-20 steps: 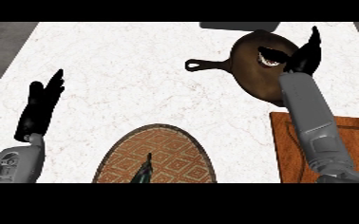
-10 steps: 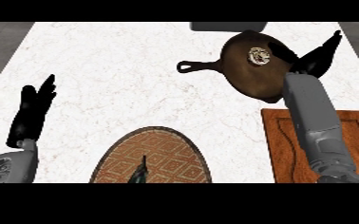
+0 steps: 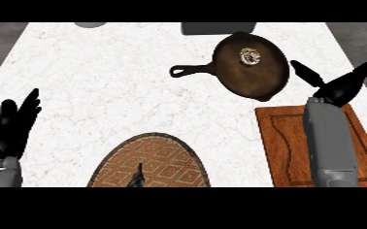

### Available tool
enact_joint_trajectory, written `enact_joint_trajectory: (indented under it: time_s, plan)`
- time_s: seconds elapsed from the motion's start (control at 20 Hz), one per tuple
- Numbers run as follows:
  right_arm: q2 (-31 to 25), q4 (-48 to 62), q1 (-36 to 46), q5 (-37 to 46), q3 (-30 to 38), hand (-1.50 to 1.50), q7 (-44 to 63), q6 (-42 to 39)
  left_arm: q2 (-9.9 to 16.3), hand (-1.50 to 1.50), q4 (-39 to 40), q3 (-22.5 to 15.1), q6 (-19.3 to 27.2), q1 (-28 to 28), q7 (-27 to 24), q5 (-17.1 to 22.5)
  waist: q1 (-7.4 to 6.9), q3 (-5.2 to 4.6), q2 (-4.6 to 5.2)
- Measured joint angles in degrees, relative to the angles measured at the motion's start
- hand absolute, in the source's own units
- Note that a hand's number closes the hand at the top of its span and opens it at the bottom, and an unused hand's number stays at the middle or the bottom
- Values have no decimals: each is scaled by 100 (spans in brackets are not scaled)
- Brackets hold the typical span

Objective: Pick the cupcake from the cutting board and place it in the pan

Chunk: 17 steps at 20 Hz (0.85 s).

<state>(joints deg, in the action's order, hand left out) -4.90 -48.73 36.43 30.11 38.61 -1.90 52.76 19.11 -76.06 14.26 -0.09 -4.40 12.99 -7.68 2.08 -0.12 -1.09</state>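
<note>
The cupcake (image 3: 250,56) sits inside the dark cast-iron pan (image 3: 237,75), toward its far side. The pan's handle points left across the white counter. My right hand (image 3: 335,85) is open with fingers spread, just right of the pan and apart from it, above the far end of the wooden cutting board (image 3: 283,143). The board lies at the lower right, partly under my right forearm. My left hand (image 3: 16,123) rests open with fingers up at the left edge of the view.
A round woven mat (image 3: 168,160) with a dark utensil (image 3: 137,174) on it lies at the front centre. A grey object (image 3: 217,28) stands at the counter's back edge behind the pan, and another grey one (image 3: 90,24) at the back left.
My right hand has let go of the cupcake, which now lies in the pan, and drawn back to the right of the pan. The left hand appears lower in the view.
</note>
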Motion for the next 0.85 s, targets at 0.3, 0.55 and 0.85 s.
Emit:
enact_joint_trajectory:
  time_s: [0.3, 0.55, 0.85]
  plan:
    - [349, -1892, -1502, -121, -539, -150, 428, -774, -78, 0, -122, -15, 81, 76, 120, -30, 117, -7, -27]
    - [435, -3678, -2965, -273, -989, -150, 960, -1492, -90, 0, -113, -19, 92, 43, 123, -43, 128, -8, -3]
    - [476, -5932, -5012, -753, -1497, -150, 1425, -2013, -109, 0, -209, -51, 49, 17, 127, -34, 28, 0, 43]
